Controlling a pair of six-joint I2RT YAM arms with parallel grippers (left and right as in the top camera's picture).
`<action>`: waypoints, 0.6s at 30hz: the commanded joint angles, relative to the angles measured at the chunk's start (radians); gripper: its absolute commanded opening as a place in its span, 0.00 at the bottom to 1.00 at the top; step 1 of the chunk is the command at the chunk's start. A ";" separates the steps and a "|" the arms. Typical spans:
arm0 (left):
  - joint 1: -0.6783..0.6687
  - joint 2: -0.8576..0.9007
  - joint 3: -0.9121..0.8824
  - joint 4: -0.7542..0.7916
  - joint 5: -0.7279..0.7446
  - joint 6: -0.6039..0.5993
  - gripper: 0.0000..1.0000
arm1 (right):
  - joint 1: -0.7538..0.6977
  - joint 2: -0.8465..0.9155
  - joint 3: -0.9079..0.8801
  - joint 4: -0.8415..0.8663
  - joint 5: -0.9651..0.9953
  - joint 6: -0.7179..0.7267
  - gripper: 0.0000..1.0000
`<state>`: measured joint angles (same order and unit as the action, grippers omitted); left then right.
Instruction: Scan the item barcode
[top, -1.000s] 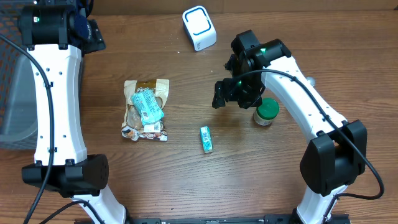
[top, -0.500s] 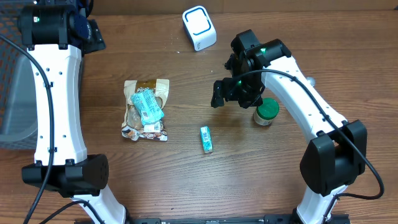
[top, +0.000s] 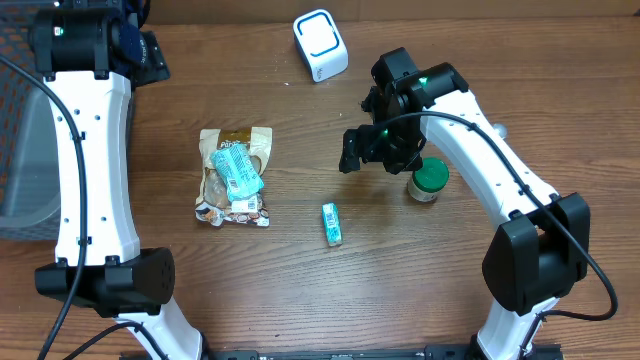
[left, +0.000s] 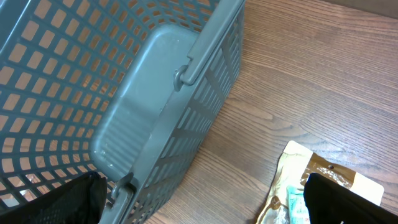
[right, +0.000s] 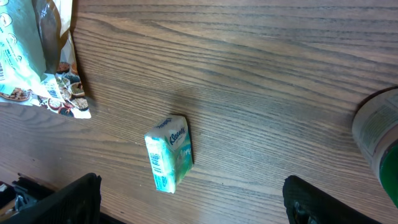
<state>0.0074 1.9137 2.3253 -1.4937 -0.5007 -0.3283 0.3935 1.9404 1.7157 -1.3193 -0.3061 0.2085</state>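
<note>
A small green-and-white tissue pack (top: 331, 223) lies flat at the table's middle, and its printed barcode side (right: 163, 163) shows in the right wrist view. My right gripper (top: 373, 150) hovers open above and to the right of the pack. Its fingers (right: 61, 200) stand wide apart with nothing between them (right: 193, 208). The white scanner with a blue ring (top: 320, 45) sits at the back centre. My left gripper (top: 140, 50) is open at the far left by the basket's rim, and holds nothing (left: 202, 208).
A grey mesh basket (left: 143, 124) stands at the left edge (top: 15, 150). A snack bag (top: 236, 178) with a teal packet (top: 236, 170) on it lies left of centre. A green-lidded jar (top: 428, 181) stands just right of my right gripper.
</note>
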 joint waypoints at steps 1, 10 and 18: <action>-0.001 -0.006 0.019 0.002 0.004 0.018 0.99 | 0.000 -0.004 -0.004 0.005 0.006 -0.005 0.91; -0.001 -0.006 0.019 0.002 0.004 0.018 0.99 | 0.000 -0.004 -0.004 0.005 0.006 -0.005 0.91; -0.001 -0.006 0.019 0.002 0.004 0.018 1.00 | 0.000 -0.004 -0.004 0.005 0.006 -0.005 0.92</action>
<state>0.0074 1.9137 2.3253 -1.4940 -0.5007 -0.3283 0.3935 1.9404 1.7157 -1.3190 -0.3069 0.2081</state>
